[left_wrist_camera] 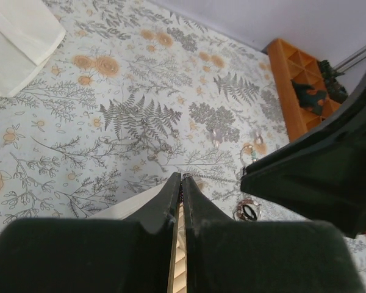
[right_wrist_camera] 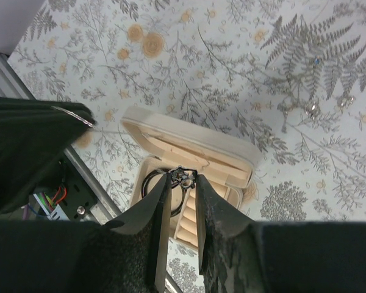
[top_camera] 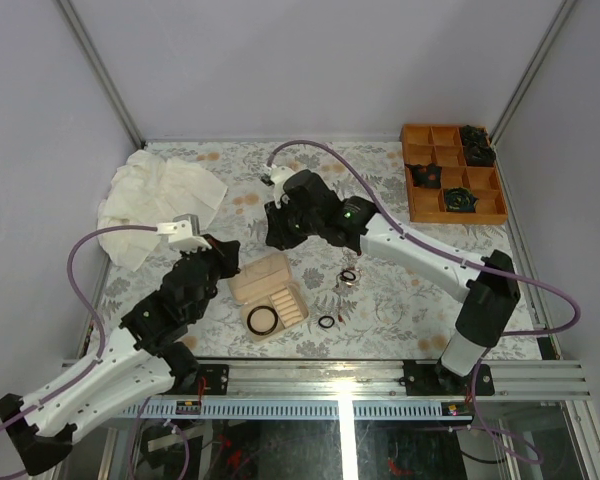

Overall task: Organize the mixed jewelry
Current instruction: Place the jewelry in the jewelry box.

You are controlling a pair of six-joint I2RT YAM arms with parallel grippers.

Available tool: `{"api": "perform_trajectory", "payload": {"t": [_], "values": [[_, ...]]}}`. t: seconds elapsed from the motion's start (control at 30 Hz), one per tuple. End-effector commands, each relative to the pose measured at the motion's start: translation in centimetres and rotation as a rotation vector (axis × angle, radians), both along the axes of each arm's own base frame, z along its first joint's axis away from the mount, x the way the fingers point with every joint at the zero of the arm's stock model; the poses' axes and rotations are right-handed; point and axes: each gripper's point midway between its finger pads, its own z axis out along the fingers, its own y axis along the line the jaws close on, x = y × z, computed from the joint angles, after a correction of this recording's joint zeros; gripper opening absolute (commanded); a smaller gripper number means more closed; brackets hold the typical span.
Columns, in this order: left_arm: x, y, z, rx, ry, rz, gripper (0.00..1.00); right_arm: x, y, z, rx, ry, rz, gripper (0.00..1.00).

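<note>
While hanging over the open box point(top_camera: 260, 278) near the tabletop's point(top_camera: 230, 180) front edge, pinches a tiny dark piece point(right_wrist_camera: 182, 175) at the very fingertips of the right gripper point(right_wrist_camera: 183, 182). Has the left gripper point(left_wrist_camera: 181, 180) clenched on nothing, at the box's left side. Shows a black bangle point(top_camera: 262, 320) inside the box, a black ring point(top_camera: 326, 322) just right of it, loose jewelry point(top_camera: 348, 276) nearer the tabletop's centre, right of both grippers.

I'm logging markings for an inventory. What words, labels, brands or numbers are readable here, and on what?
No text can be read in any view.
The jewelry box: no lettering visible.
The orange tray: no lettering visible.
The front rail: small coloured spots near the arm mounts, too small to read.
</note>
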Motion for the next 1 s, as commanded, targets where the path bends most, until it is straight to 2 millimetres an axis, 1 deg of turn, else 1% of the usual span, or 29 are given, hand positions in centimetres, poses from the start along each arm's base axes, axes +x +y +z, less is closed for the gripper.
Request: {"api": "perform_trajectory", "payload": {"t": [0.0, 0.13, 0.3, 0.4, 0.53, 0.63, 0.73, 0.83, 0.97], "values": [[-0.3, 0.4, 2.5, -0.039, -0.039, 0.000, 0.00, -0.6, -0.2, 3.4, 0.130, -0.019, -0.029, 0.16], [-0.7, -0.2, 3.6, -0.061, -0.034, -0.037, 0.00, -1.2, -0.7, 3.5, 0.135, 0.002, -0.033, 0.16], [-0.4, -0.9, 5.1, -0.065, -0.033, -0.054, 0.00, -1.8, -1.6, 4.0, 0.121, 0.007, -0.035, 0.17], [-0.2, -1.6, 4.9, -0.067, -0.009, -0.069, 0.00, -2.5, -2.1, 4.2, 0.120, 0.021, -0.021, 0.16], [0.2, -2.4, 4.8, -0.061, 0.017, -0.081, 0.00, -3.3, -3.3, 4.2, 0.118, 0.017, -0.025, 0.17], [0.5, -2.3, 4.7, -0.047, 0.035, -0.059, 0.00, -3.9, -3.7, 4.6, 0.137, 0.016, -0.015, 0.17], [0.5, -1.4, 4.7, -0.046, 0.033, -0.016, 0.00, -4.2, -3.5, 4.9, 0.157, 0.012, 0.003, 0.17], [0.5, -0.1, 3.9, -0.031, 0.034, 0.037, 0.00, -3.6, -3.1, 4.1, 0.134, 0.005, 0.010, 0.17], [0.3, 0.1, 3.6, -0.054, 0.033, 0.046, 0.00, -3.2, -2.5, 3.2, 0.124, 0.019, 0.021, 0.17]]}}
